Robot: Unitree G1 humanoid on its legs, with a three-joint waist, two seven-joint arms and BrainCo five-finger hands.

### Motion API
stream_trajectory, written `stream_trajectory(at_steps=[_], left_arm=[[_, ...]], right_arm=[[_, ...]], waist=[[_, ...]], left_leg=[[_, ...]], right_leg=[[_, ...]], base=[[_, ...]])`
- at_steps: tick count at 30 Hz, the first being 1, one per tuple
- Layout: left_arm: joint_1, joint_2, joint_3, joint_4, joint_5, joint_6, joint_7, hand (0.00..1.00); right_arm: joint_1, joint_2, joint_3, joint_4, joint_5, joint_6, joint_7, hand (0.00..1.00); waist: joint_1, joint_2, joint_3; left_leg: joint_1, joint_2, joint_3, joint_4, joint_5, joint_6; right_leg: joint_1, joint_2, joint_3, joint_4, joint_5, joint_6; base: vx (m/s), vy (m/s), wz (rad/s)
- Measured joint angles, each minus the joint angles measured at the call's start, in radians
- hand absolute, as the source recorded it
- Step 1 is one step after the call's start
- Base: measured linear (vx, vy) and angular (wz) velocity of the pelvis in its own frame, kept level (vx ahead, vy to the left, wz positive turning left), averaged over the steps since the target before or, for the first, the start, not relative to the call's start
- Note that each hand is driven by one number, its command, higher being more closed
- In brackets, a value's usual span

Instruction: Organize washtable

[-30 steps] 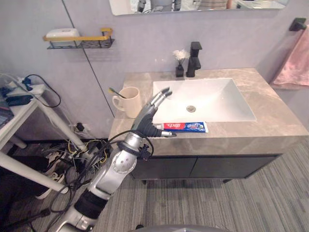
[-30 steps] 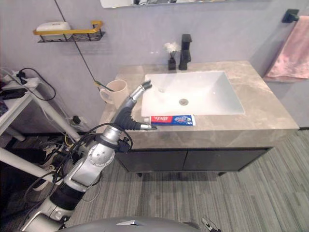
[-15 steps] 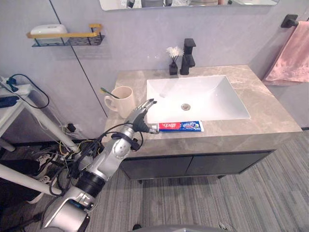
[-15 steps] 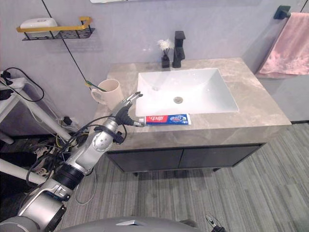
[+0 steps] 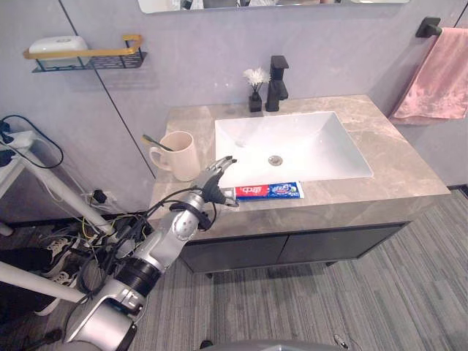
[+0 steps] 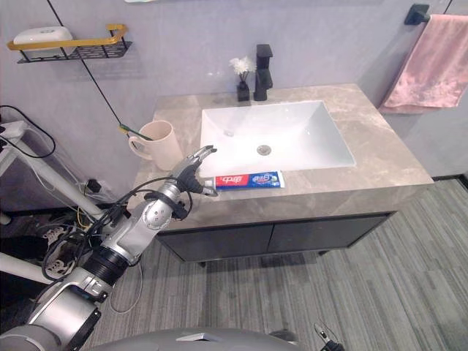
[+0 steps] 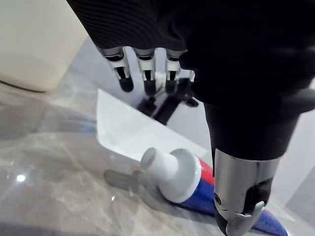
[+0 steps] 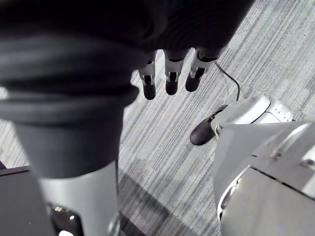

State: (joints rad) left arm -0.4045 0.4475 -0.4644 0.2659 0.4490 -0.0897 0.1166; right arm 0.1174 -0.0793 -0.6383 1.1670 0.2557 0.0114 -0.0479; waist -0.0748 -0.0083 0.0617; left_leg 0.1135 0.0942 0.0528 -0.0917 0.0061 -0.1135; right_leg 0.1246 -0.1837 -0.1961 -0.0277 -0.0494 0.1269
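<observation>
1. Well, the washtable [image 5: 409,183] is the biggest thing before me, its white basin [image 5: 307,139] set in the middle.
2. My right hand [image 8: 170,78] hangs over the floor, fingers relaxed, holding nothing.
3. My left hand [image 5: 210,180] hovers over the counter's front strip, at 8 o'clock from the basin. Its fingers are nearly straight and the thumb is spread apart, with nothing gripped.
4. The cream mug [image 5: 178,155] stands at 9 o'clock from the basin, near my left hand, with a toothbrush [image 5: 155,140] leaning in it.
5. The toothpaste tube [image 5: 269,191] lies flat at 6 o'clock from the basin. Its white cap [image 7: 172,169] points toward 9 o'clock, between my thumb and fingers; whether the thumb touches it, I cannot tell.
6. I judge this the reach for the tube. Next I must lower, close around the cap end and lift, probably toward the mug.
</observation>
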Motion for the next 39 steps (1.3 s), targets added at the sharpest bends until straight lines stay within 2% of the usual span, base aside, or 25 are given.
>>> stream_trajectory(at_steps=[14, 21, 31, 38, 39], left_arm=[[-0.004, -0.009, -0.068, 0.007, -0.001, -0.003, -0.020, 0.00], [-0.005, -0.013, -0.086, 0.007, -0.001, -0.002, -0.021, 0.00], [-0.048, -0.020, -0.131, 0.009, -0.002, -0.002, -0.027, 0.00], [-0.056, -0.051, -0.135, 0.018, -0.001, -0.002, -0.029, 0.00], [-0.058, -0.053, -0.137, 0.019, -0.001, -0.002, -0.030, 1.00]], right_arm=[[-0.004, 0.000, 0.000, 0.000, 0.000, 0.000, -0.002, 0.00], [-0.004, 0.001, 0.002, 0.000, 0.000, -0.001, -0.008, 0.00], [0.013, 0.017, 0.009, -0.035, 0.000, -0.005, -0.014, 0.00], [0.020, 0.020, 0.047, -0.039, 0.000, -0.007, -0.018, 0.00], [0.022, 0.021, 0.047, -0.039, 0.000, -0.007, -0.018, 0.00]], waist=[[-0.004, 0.000, 0.000], [-0.024, -0.003, 0.002], [-0.027, -0.009, 0.006], [-0.029, -0.009, 0.006], [-0.030, -0.009, 0.006]], left_leg=[[0.000, 0.000, 0.001, 0.000, -0.003, -0.001], [0.000, 0.000, 0.007, 0.000, -0.005, -0.002], [0.003, 0.000, 0.023, 0.000, -0.009, -0.002], [0.004, 0.000, 0.024, 0.000, -0.009, -0.002], [0.004, 0.000, 0.024, 0.000, -0.009, -0.002]], right_leg=[[0.003, 0.000, 0.000, -0.009, 0.000, 0.001], [0.002, 0.000, 0.003, -0.011, 0.001, 0.001], [0.002, 0.001, 0.019, -0.020, 0.010, 0.000], [0.001, 0.001, 0.019, -0.021, 0.010, 0.000], [0.001, 0.001, 0.019, -0.022, 0.010, 0.000]], base=[[0.00, 0.000, 0.00], [0.00, 0.001, -0.01], [0.01, 0.003, -0.05], [0.00, 0.000, 0.00], [0.00, 0.000, 0.00]])
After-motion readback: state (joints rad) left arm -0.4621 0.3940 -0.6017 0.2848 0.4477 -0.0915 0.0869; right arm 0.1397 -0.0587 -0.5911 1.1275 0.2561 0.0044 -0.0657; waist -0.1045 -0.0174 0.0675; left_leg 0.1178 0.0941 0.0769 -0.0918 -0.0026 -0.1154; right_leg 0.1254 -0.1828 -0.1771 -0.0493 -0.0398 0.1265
